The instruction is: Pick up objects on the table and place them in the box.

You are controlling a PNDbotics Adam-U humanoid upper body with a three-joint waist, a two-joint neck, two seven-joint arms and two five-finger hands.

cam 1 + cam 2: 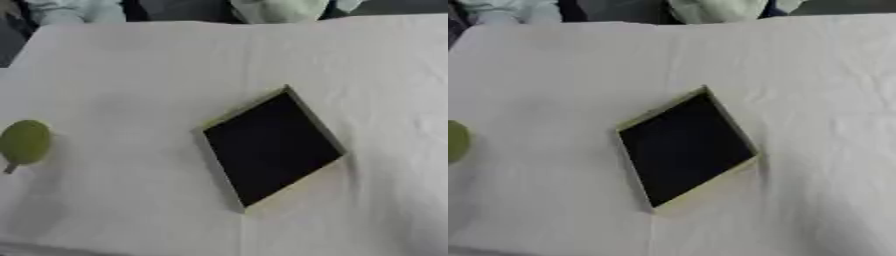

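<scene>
left eye view: our hands are unseen, state unknown
pear (24, 142): far left of box (215, 165), so we favour left arm

The table (114, 65) is covered with a pale cloth, matt and soft, lightly creased and wrinkled toward 3 o'clock. At the middle, the box (214, 165) looks like cardboard, with dull beige walls and a flat black, matt inside. At 9 o'clock a green pear (24, 142) has a smooth, faintly dull skin.
</scene>
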